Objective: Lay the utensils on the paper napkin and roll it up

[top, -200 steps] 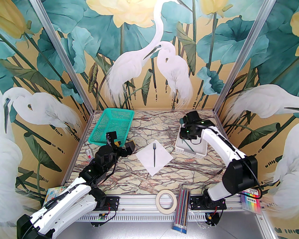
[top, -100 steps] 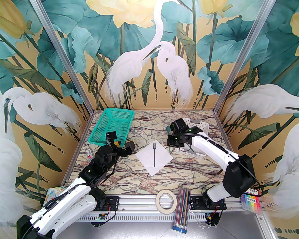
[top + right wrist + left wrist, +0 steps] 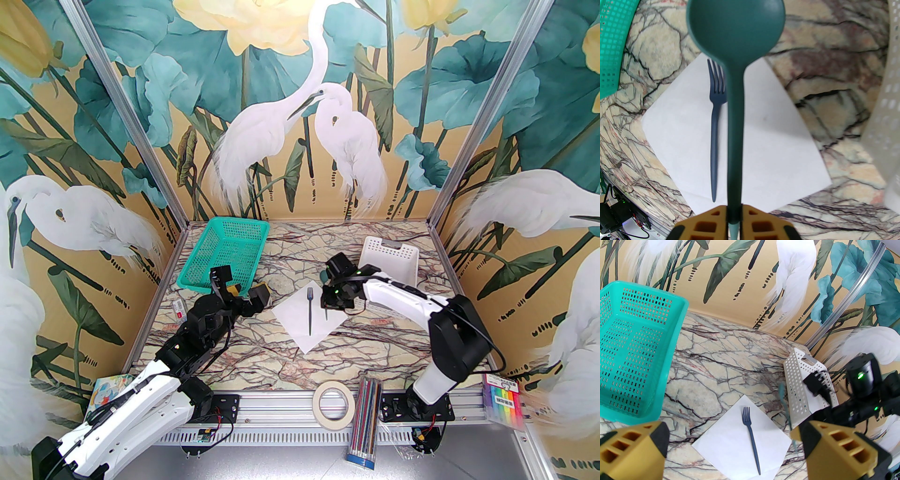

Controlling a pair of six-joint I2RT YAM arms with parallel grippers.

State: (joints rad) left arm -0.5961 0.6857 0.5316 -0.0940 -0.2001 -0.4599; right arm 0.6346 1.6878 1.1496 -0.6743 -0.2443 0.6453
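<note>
So the right gripper (image 3: 734,219) is clamped down tight on the handle end of the dark green spoon (image 3: 735,117). The yellow fingers (image 3: 761,226) pinch it from both sides and a little stub of handle pokes out past them. In the right wrist view the spoon runs straight up the frame with its round bowl at the top, and under it is the paper napkin (image 3: 775,140) with the dark fork (image 3: 715,131) lying flat on it, tines toward the far side. Spoon and fork line up pretty much parallel, with the spoon just to the right of the fork in that view. I honestly can't tell if the spoon is touching the paper or hanging above it. From the top camera the right gripper (image 3: 330,300) sits over the right-hand corner of the napkin (image 3: 293,318), which lies like a diamond in the middle of the marble-patterned table (image 3: 375,337), fork (image 3: 309,311) down its centre. The left gripper (image 3: 246,293) is spread wide with nothing in it, parked just off the napkin's left corner, next to the teal basket (image 3: 225,253). The white perforated basket (image 3: 389,255) is behind the right arm, close beside the napkin.
</note>
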